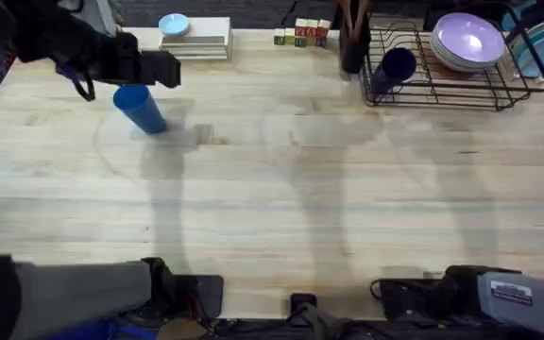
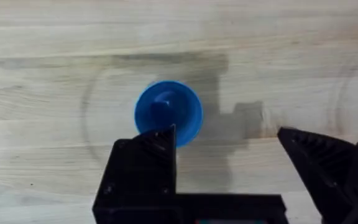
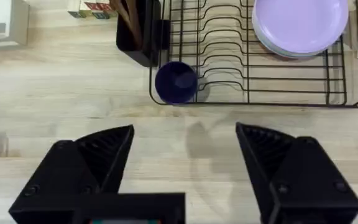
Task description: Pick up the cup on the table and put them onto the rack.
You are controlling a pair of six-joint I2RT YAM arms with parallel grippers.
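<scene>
A light blue cup (image 1: 140,109) stands on the wooden table at the far left. My left gripper (image 1: 161,72) hovers just above and beside it. In the left wrist view the cup (image 2: 168,115) sits by the left finger (image 2: 148,162), off to one side of the open gripper (image 2: 229,142), whose fingers hold nothing. The black wire rack (image 1: 442,93) stands at the far right with a dark blue cup (image 1: 392,68) in its near left corner. My right gripper (image 3: 185,140) is open and faces the rack (image 3: 278,74) and the dark blue cup (image 3: 176,81) from a distance.
Purple plates (image 1: 468,42) are stacked in the rack, with teal plates (image 1: 543,42) at its right end. A black utensil holder (image 1: 352,42) stands left of the rack. Small blocks (image 1: 300,34) and a white stand (image 1: 196,40) line the far edge.
</scene>
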